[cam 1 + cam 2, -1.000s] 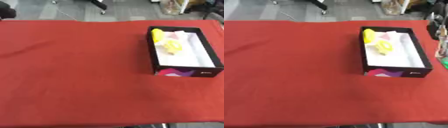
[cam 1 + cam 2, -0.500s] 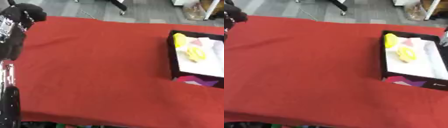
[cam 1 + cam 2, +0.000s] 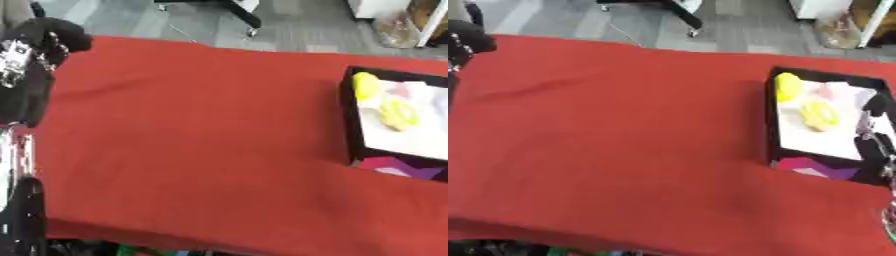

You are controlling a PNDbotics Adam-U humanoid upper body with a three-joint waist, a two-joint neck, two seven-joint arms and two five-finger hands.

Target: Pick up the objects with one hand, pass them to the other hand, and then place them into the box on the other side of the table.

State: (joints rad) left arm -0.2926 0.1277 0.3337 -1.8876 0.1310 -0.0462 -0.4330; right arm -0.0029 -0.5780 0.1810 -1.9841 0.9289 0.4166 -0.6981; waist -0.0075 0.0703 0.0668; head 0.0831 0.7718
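A black box [image 3: 770,125] with a white inside stands on the right of the red table [image 3: 201,130]. Two yellow objects [image 3: 787,86] [image 3: 819,113] and a small pink thing [image 3: 825,91] lie in it. My left hand [image 3: 48,37] shows as a black shape at the table's far left corner, with the left arm [image 3: 22,100] running down the left edge. It holds nothing that I can make out. My right hand [image 3: 874,136] is a blurred dark and silver shape at the right edge, over the near right part of the box.
The box's front wall carries a purple and pink pattern [image 3: 815,168]. Grey floor and a chair base [image 3: 238,9] lie beyond the table's far edge. The cloth has a slight crease [image 3: 96,90] near the left hand.
The camera has swung left, so the box now sits nearer the right edge. My left arm and hand have come into the left eye view.
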